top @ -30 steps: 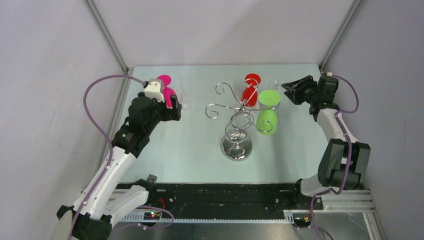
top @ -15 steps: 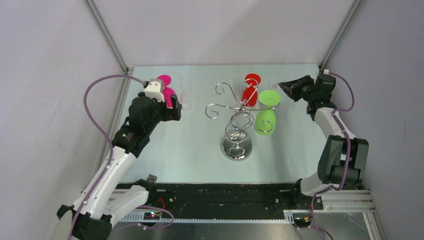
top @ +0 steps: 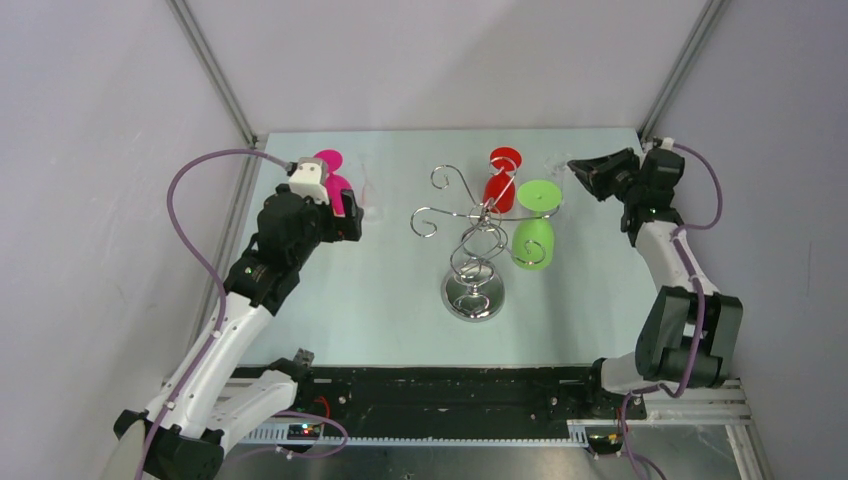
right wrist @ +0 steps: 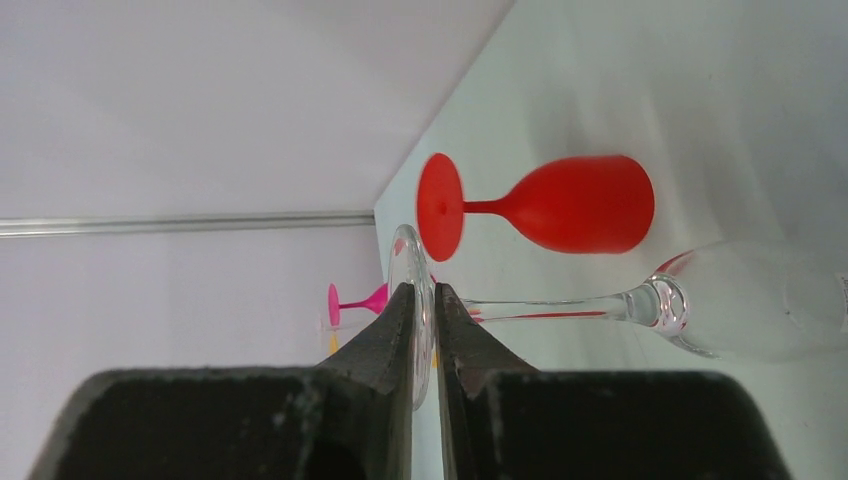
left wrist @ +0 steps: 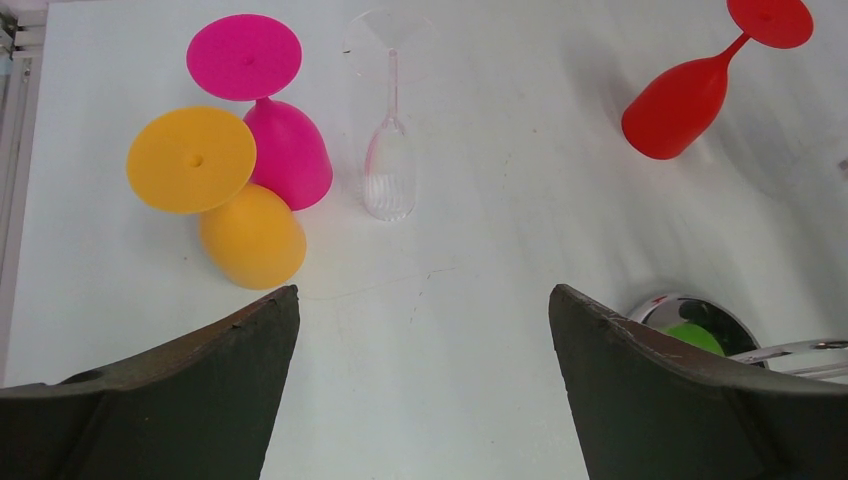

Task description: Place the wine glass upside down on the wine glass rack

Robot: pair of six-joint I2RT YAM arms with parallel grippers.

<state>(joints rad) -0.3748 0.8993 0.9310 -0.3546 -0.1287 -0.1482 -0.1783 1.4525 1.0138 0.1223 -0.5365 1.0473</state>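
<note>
Wine glass [right wrist: 730, 310], clear, beside the red glass [right wrist: 585, 203]; right jaws clamped on its foot; left jaws wide apart.

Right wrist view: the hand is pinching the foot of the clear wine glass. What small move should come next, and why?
Probably lift the clear wine glass straight up a little. The right hand is shut on the edge of its foot, so the grip looks made, and the wine glass rack carries its free curled arms high above its base, so height comes first.
</note>
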